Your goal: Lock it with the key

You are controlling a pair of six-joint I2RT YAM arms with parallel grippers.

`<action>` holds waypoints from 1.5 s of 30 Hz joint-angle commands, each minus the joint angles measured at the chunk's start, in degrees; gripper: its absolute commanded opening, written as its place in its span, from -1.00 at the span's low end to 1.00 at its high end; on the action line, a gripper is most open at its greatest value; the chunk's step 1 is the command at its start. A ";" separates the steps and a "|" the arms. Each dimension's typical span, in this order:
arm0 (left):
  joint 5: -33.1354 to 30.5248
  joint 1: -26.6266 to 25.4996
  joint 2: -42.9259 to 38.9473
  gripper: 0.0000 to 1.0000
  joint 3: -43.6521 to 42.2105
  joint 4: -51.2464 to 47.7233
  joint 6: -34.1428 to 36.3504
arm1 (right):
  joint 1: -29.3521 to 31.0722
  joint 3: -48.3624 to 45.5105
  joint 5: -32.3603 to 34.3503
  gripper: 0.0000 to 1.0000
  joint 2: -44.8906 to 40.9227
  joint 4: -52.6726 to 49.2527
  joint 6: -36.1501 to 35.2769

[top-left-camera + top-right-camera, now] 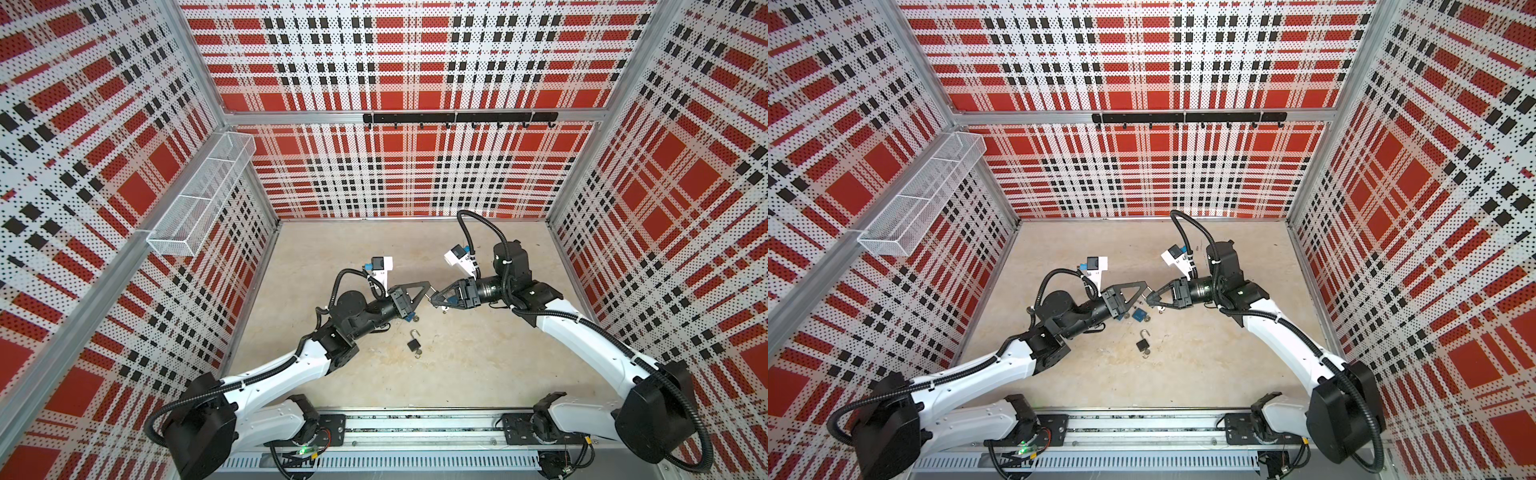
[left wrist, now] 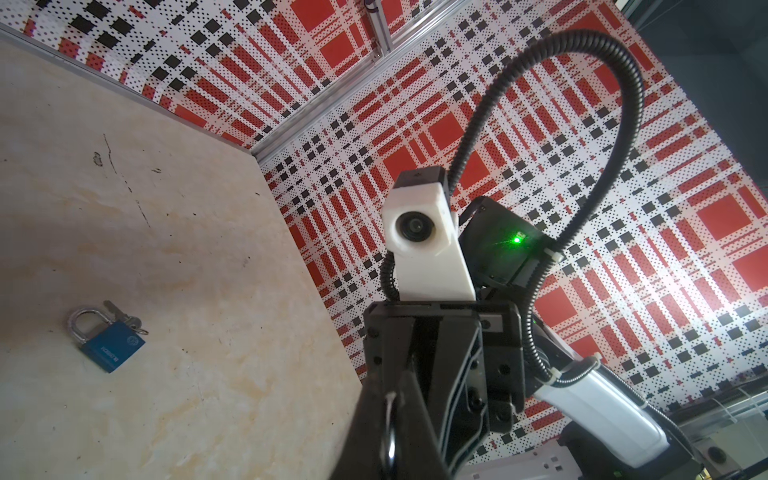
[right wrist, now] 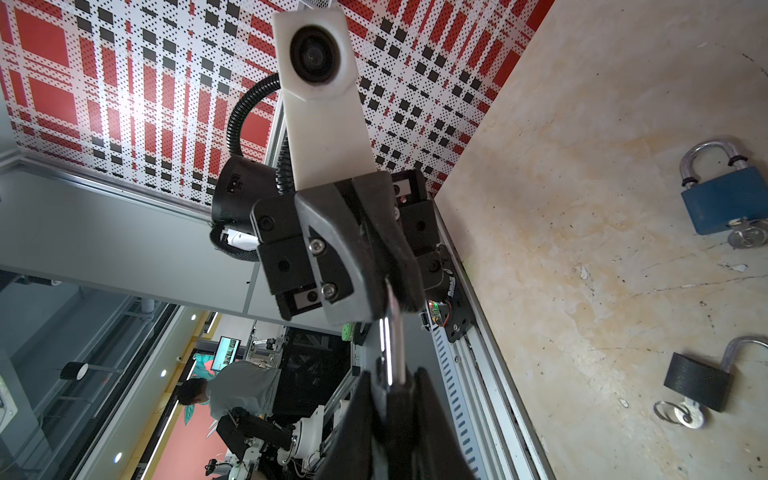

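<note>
Left hand [image 1: 427, 291] and right hand [image 1: 434, 296] meet tip to tip above the middle of the bench [image 1: 457, 365], both pinched tight on one silver metal piece [image 3: 391, 332]. A black padlock [image 1: 413, 344], shackle open, lies nearer the front edge.

**Middle of the table barred; right side and back open**

The left gripper [image 1: 427, 290] and right gripper [image 1: 434, 297] stood tip to tip above the middle of the beige stone-look tabletop [image 1: 478, 365]. Both were clamped on a silver metal bar [image 3: 392, 332] that bridged them, leaving no way between. A blue padlock [image 1: 1139, 314] lay on the tabletop close by the left gripper. A black padlock with an open shackle [image 1: 413, 344] lay nearer the arm bases, apart from it. The right half and the back strip lay bare. A white wire-mesh basket [image 1: 199, 195] jutted from the left wall, high above.
</note>
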 commanded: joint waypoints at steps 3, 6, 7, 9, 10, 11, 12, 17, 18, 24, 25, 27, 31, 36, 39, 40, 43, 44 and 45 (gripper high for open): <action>21.16 -10.49 2.73 -1.00 -2.28 -6.72 -0.38 | 0.31 3.73 12.31 -1.00 2.15 12.88 -2.67; 20.32 -11.20 2.97 -1.00 -2.51 -6.42 -0.67 | 0.31 4.47 13.68 -1.00 2.03 10.36 -4.62; 20.34 -11.33 3.04 -1.00 -2.62 -6.17 -0.69 | 0.30 4.75 14.20 -1.00 1.99 9.22 -5.53; 20.09 -11.46 3.25 -1.00 -2.84 -5.84 -1.03 | 0.25 5.17 15.32 -1.00 1.78 7.08 -7.20; 20.02 -11.43 3.23 -1.00 -2.86 -5.73 -1.13 | 0.31 5.25 15.55 -1.00 1.71 6.33 -7.81; 20.08 -11.39 3.10 -1.00 -2.83 -5.74 -1.03 | 0.31 5.29 15.42 -1.00 1.63 6.00 -8.16; 20.22 -11.16 2.96 -1.00 -2.73 -5.75 -0.72 | 0.31 5.42 15.50 -1.00 1.63 5.15 -8.69; 21.19 -8.32 1.79 -1.00 -2.77 -6.36 -0.51 | 0.26 5.03 15.38 -1.00 0.85 3.78 -9.43; 21.42 -7.69 1.50 -1.00 -2.77 -6.60 -0.44 | 0.24 4.99 15.48 -1.00 0.58 3.37 -9.56; 22.94 -3.64 -0.89 -1.00 -1.86 -9.44 0.49 | 0.31 4.29 15.50 -1.00 -0.22 2.35 -10.00; 23.07 -3.11 -1.28 -1.00 -1.48 -10.32 1.00 | 0.31 4.37 15.42 -1.00 -0.30 2.39 -10.05; 23.17 -2.46 -1.83 -1.00 -0.98 -11.80 1.88 | 0.30 4.30 15.34 -1.00 -0.41 2.43 -9.93; 23.61 -1.41 -2.11 -1.00 -0.15 -13.96 3.43 | 0.28 4.20 13.97 -1.00 -0.06 3.96 -8.78; 24.83 1.18 -2.19 -0.90 1.18 -15.00 4.48 | 0.30 4.07 13.56 -1.00 0.01 4.36 -8.42; 26.16 3.37 -2.46 -0.71 2.41 -16.29 5.38 | 0.31 4.05 13.39 -1.00 0.05 4.55 -8.29; 26.56 3.97 -2.59 -0.60 2.76 -16.92 5.78 | 0.30 4.06 13.38 -1.00 -0.05 4.63 -8.13; 27.50 5.45 -3.28 -0.46 3.03 -18.85 6.70 | 0.26 4.03 13.23 -1.00 -0.26 4.78 -7.90; 27.71 5.93 -3.61 -0.46 3.03 -19.38 6.88 | 0.28 3.98 13.21 -1.00 -0.26 4.89 -7.80; 27.84 6.29 -3.94 -0.46 2.94 -19.71 7.03 | 0.31 4.04 13.13 -1.00 -0.24 5.02 -7.72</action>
